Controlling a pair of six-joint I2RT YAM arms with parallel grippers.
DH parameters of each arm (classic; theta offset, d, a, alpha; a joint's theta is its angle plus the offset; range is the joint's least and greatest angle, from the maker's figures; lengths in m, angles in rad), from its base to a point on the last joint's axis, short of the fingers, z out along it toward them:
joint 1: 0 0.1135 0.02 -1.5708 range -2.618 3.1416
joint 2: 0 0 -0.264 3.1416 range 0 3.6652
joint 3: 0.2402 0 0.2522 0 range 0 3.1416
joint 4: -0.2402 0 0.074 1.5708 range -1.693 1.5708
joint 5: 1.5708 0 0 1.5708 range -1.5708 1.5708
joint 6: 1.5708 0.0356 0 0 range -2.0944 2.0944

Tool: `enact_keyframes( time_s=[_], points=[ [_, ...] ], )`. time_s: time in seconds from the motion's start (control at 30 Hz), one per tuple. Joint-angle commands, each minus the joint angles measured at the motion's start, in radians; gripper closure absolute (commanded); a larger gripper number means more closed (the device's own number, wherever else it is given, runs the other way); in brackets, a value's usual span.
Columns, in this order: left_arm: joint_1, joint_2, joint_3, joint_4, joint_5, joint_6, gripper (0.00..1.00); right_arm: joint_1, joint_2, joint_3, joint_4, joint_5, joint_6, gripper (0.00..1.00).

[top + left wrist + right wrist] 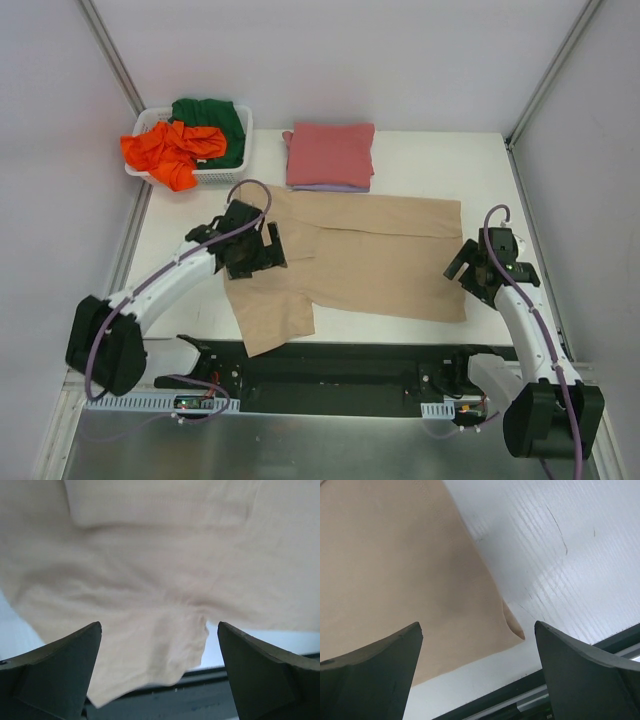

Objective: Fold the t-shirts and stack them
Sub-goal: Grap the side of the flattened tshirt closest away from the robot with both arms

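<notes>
Left tool [159, 630] hangs wide open over the left end of the tan t-shirt [370, 255], gripping nothing, and right tool [477, 630] gapes just as wide at the shirt's near right corner, empty too. That shirt lies spread across the middle of the worktop [450, 165]. Just beyond it the pinkish-red t-shirt [330, 152] sits folded on the pale lavender t-shirt [330, 187], while the orange t-shirt [170, 150] and dark green t-shirt [215, 125] are heaped in the white basket [215, 177], far left.
</notes>
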Motion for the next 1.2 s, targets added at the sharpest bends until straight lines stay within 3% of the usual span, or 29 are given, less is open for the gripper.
enact_keyframes(
  time_s=[0.0,0.23,0.4,0.63,0.87,0.97,1.03,1.17],
  points=[
    [-0.095,-0.185,-0.134,-0.25,-0.088,-0.126,0.01,-0.013,0.001,0.0,0.0,-0.026,-0.042,0.04],
    [-0.316,-0.342,-0.296,-0.454,-0.039,-0.37,0.08,-0.02,0.035,0.0,0.01,-0.03,-0.08,0.04],
    [-0.41,-0.384,-0.323,-0.479,-0.035,-0.464,0.29,-0.023,0.053,-0.037,0.049,-0.045,-0.069,0.04],
    [-0.439,-0.289,-0.365,-0.419,-0.032,-0.493,0.51,-0.026,0.062,-0.049,0.064,-0.061,-0.062,0.04],
    [-0.444,-0.244,-0.412,-0.266,0.004,-0.492,0.61,-0.031,0.044,-0.06,0.062,-0.056,-0.06,0.04],
    [-0.442,-0.226,-0.418,-0.258,0.001,-0.492,0.76,-0.032,0.035,-0.063,0.064,-0.059,-0.055,0.04],
    [-0.442,-0.223,-0.415,-0.258,-0.007,-0.488,1.0,-0.034,0.027,-0.064,0.064,-0.061,-0.052,0.04],
    [-0.442,-0.264,-0.392,-0.258,-0.032,-0.473,1.0,-0.036,0.013,-0.066,0.05,-0.062,-0.04,0.04]
  ],
)
